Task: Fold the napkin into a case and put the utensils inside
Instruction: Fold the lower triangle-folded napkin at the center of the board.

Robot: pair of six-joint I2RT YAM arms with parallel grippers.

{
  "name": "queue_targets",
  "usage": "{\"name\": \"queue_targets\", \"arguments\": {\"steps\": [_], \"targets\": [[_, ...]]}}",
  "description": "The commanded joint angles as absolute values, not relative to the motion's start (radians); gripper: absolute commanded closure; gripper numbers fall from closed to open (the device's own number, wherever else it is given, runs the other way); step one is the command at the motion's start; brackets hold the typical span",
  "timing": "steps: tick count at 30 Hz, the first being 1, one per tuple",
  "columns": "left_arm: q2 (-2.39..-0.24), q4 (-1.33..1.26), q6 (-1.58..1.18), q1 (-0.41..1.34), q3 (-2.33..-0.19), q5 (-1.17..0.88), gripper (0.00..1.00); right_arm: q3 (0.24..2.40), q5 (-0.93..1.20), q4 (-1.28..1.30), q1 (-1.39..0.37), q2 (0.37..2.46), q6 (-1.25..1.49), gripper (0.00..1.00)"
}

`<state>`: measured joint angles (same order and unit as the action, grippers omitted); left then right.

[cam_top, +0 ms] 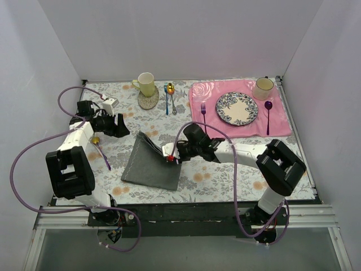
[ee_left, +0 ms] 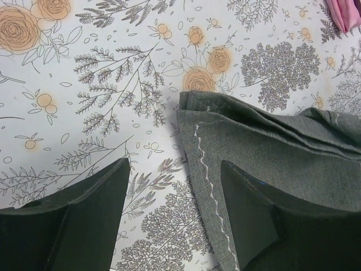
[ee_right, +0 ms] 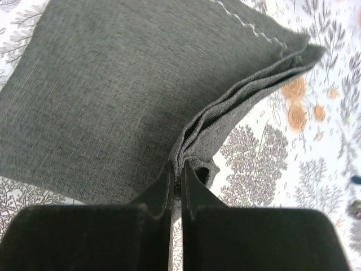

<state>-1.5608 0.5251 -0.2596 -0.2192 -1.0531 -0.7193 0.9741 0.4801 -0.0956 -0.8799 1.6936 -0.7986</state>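
**Top external view.** The napkin lies on the floral tablecloth between the two arms, at the near centre of the table. Its far edge is lifted off the cloth and folded. The right gripper is clamped on that raised edge. The left gripper sits just beside the napkin's far left corner; its opening cannot be judged from here. Well apart, at the far right, a pink placemat carries a patterned plate, a purple fork, a purple spoon and a cup. A mug stands on a coaster at far centre.

**Left wrist view.** The left gripper is spread wide and holds nothing. One finger is over bare tablecloth, the other over the napkin. Contact with the fabric cannot be confirmed. A white zigzag stitch runs along the napkin's edge, and several layers are stacked at its far side.

**Right wrist view.** The right gripper is closed tight on the napkin. It pinches a bunched fold of several layers, which rises off the flat part.
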Motion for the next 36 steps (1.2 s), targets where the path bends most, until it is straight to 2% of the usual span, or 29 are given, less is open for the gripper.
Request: {"name": "queue_targets", "arguments": {"steps": [1, 8, 18, 26, 36], "targets": [[-1.493, 0.537, -0.252, -0.229, -1.039, -0.744, 0.35, 0.895, 0.466, -0.179, -0.926, 1.611, -1.02, 0.99], [-1.485, 0.546, -0.242, -0.238, -1.035, -0.744, 0.35, 0.726, 0.454, -0.291, -1.005, 1.517, -1.276, 0.99], [-1.436, 0.609, -0.106, -0.238, -1.023, -0.814, 0.37, 0.661, 0.414, -0.319, -1.071, 1.543, -1.445, 0.99], [-1.468, 0.819, 0.113, -0.187, -1.034, -0.818, 0.49, 0.707, 0.345, -0.258, -1.094, 1.6, -1.422, 0.99], [-1.436, 0.81, 0.201, -0.103, -0.916, -0.738, 0.6, 0.695, 0.281, -0.301, -1.062, 1.658, -1.442, 0.99]]}}
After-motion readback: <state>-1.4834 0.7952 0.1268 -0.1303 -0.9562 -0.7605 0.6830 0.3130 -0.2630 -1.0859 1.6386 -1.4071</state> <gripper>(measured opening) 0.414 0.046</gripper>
